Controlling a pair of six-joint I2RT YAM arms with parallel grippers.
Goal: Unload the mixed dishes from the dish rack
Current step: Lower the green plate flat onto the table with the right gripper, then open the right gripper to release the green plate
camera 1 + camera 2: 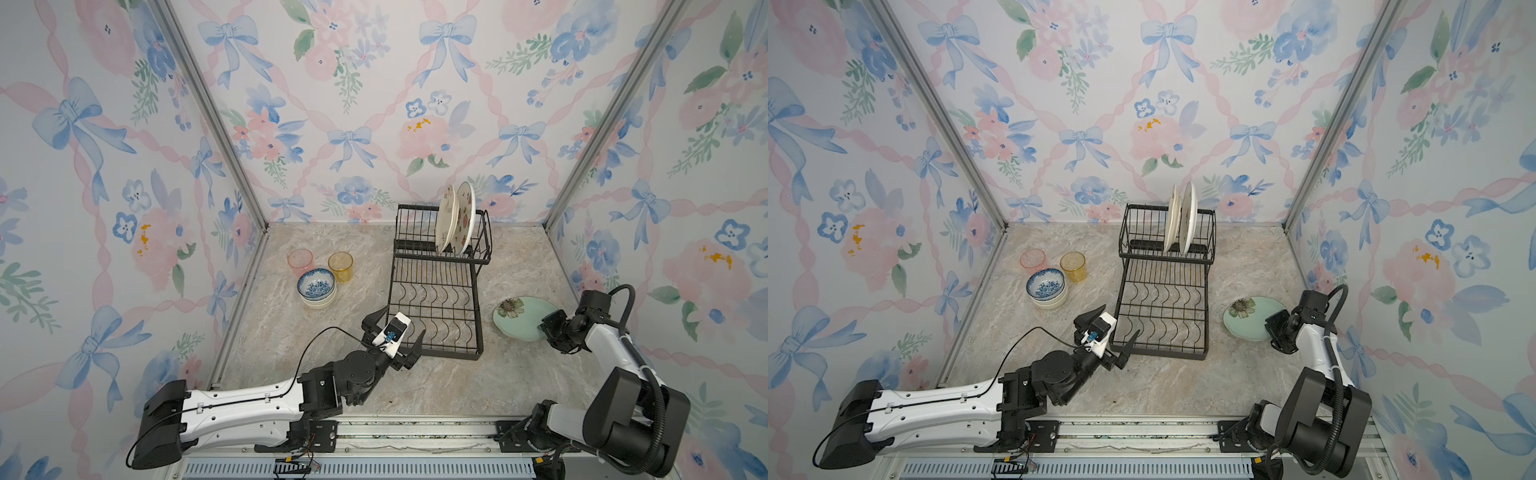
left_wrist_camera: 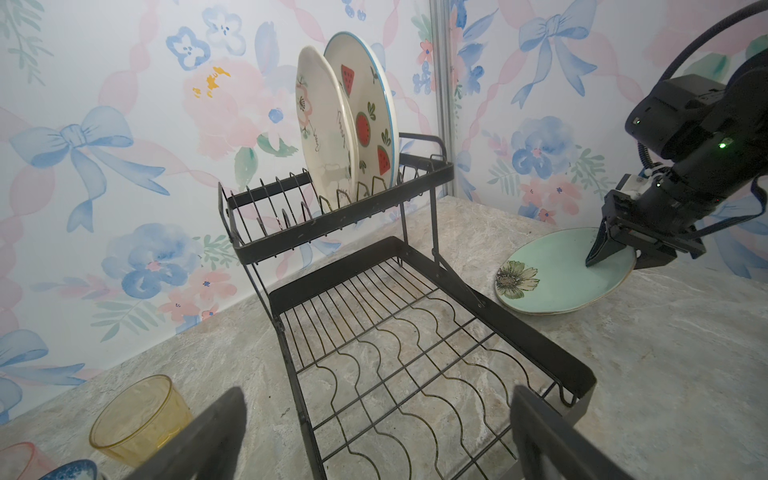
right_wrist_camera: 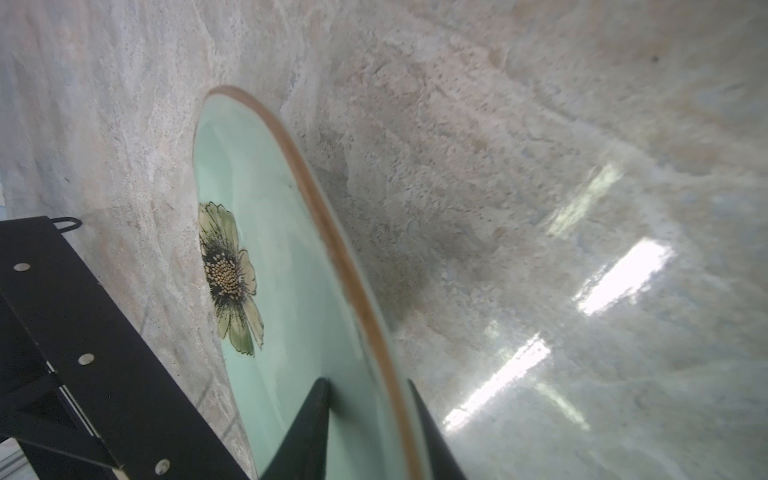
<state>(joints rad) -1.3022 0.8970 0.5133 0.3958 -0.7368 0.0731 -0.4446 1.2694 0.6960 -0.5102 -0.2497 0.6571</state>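
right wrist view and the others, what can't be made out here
Right gripper grip: its fingers straddle the mint-green plate rim, but the right wrist view's bottom edge cuts them off; pressing or loose, cannot tell.
Cream bowls: the blue-patterned bowl nested on top hides their count in both top views.
Pink tumbler: cut off by the left wrist view's corner.
Watermelon plate: partly covered by the front cream plate in the left wrist view.

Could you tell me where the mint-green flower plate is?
In both top views the mint-green flower plate rests on the counter right of the dish rack, rim straddled by the right gripper.
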